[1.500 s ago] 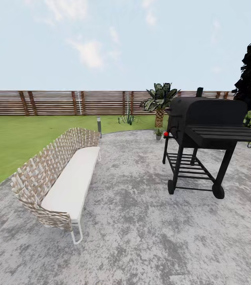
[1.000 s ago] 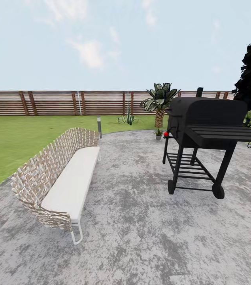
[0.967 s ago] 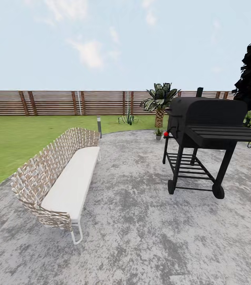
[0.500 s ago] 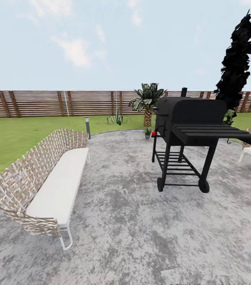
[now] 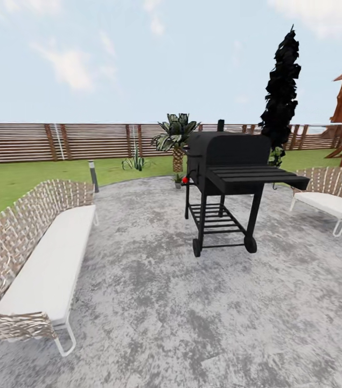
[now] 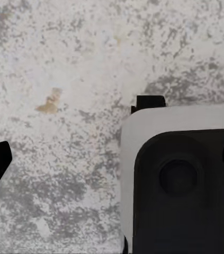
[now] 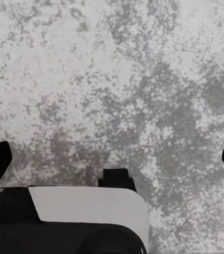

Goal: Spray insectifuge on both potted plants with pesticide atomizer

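Head view: we look across grey mottled paving (image 5: 192, 312) toward a green lawn (image 5: 9, 180) closed off by a brown slatted wooden fence (image 5: 84, 141). A black barbecue grill (image 5: 225, 178) on wheels stands near the middle of the paving, its side shelf reaching to the right. A woven sofa with a white cushion (image 5: 36, 264) runs along the left edge, and a second woven seat (image 5: 329, 196) stands at the right. Behind the grill rise a scaly-trunked palm (image 5: 176, 137) and a tall dark tree (image 5: 281, 91); a spiky agave (image 5: 134, 161) grows by the fence. One of the potted plants (image 5: 178, 180), a small rosette in a grey pot, sits at the paving's far edge just left of the grill. We cannot make out the pesticide atomizer.

Wrist views: on both the left gripper (image 6: 112, 153) and the right gripper (image 7: 112, 156), dark fingertips lie at opposite margins, so the jaws stand apart, empty, over the paving.
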{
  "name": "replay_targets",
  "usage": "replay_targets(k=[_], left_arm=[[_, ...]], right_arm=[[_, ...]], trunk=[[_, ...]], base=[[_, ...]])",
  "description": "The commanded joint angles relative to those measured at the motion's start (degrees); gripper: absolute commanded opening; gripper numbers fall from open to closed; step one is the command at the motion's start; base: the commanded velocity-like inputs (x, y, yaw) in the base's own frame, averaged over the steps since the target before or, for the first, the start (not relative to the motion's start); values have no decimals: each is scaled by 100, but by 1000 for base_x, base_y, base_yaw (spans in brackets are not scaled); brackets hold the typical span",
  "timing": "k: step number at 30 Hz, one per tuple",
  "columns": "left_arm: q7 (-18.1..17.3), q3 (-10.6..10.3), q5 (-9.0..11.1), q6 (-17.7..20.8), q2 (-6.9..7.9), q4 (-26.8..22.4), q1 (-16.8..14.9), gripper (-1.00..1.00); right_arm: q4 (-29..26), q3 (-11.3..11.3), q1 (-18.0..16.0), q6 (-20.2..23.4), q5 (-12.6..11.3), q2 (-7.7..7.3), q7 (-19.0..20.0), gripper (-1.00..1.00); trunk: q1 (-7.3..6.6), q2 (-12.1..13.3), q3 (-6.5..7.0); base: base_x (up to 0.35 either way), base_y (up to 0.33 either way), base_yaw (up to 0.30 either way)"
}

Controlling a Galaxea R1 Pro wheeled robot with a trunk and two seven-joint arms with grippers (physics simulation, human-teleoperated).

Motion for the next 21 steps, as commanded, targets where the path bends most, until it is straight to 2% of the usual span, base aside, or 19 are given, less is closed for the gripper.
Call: replay_targets(k=[1,8,16,21], left_arm=[[4,0,3,-52,9,-90,-23,100],[-3,0,12,-497,-34,-236,-427,100],[-4,0,21,-562,-57,-377,-1004,100],[-9,0,18,-566,-52,-446,-1132,100]], right_arm=[[-113,-20,-3,-75,-3,-4,-1,100],[-915,-83,-7,-174,-13,-11,-1,100],[-1424,-124,-12,-190,-18,-12,-3,100],[-1668,-272,-20,-207,-21,-5,-1,100]], trunk=[[0,-2,-5],[0,-2,-24],[0,-2,-88],[0,-2,-132]], base=[[0,0,-296],[0,0,-276],[0,0,-157],[0,0,-92]])
